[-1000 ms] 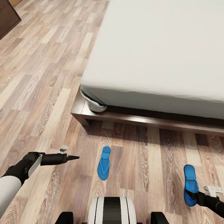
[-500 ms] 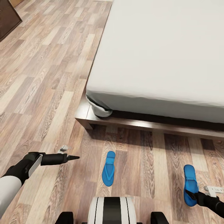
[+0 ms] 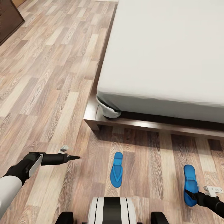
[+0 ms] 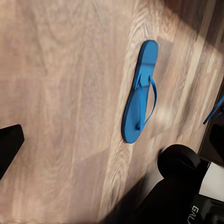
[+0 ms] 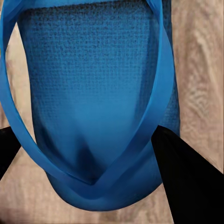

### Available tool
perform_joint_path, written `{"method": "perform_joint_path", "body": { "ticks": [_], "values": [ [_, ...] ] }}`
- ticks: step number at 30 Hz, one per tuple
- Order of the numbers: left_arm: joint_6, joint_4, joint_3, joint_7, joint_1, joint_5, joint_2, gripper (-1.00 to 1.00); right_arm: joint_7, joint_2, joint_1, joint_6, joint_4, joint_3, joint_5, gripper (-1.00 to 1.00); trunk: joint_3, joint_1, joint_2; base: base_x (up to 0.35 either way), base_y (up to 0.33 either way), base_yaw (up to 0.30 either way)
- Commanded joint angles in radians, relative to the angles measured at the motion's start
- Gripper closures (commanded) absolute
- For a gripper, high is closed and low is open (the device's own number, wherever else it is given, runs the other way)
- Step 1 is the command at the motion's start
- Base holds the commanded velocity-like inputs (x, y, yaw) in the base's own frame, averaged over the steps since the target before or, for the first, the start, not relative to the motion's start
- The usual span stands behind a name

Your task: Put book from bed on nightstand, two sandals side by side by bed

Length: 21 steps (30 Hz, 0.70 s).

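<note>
One blue sandal [image 3: 116, 170] lies flat on the plank floor in front of the bed's corner, also seen in the left wrist view [image 4: 139, 93]. My right gripper [image 3: 193, 196] is shut on the toe end of the other sandal [image 3: 190, 182], which hangs just above the floor; the right wrist view shows its sole and straps [image 5: 93, 93] between the two fingers. My left gripper [image 3: 76, 158] hovers open and empty to the left of the lying sandal. The bed [image 3: 161, 56] has a pale-grey mattress on a dark wood frame. The book and the nightstand are out of view.
The bed frame's corner [image 3: 93, 119] juts out close ahead of the lying sandal. A dark wooden piece of furniture [image 3: 7, 18] stands at the far left. Wood-plank floor stretches along the bed's left side. My own base [image 3: 111, 210] is at the picture's lower edge.
The whole picture has shifted: bed and lying sandal now sit further right, so the camera has moved. Both arms keep their places in view, the right still holding its sandal.
</note>
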Motion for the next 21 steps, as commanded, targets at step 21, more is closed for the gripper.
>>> {"method": "perform_joint_path", "body": {
  "ticks": [21],
  "values": [
    [0.009, -0.001, -0.004, -0.001, -0.001, 0.009, 0.001, -1.00, 0.011, 0.002, -0.001, -0.004, -0.004, -0.006, 0.003, 1.00, -0.001, 0.000, 0.000, 0.067, 0.186, 0.000]
  ]
}}
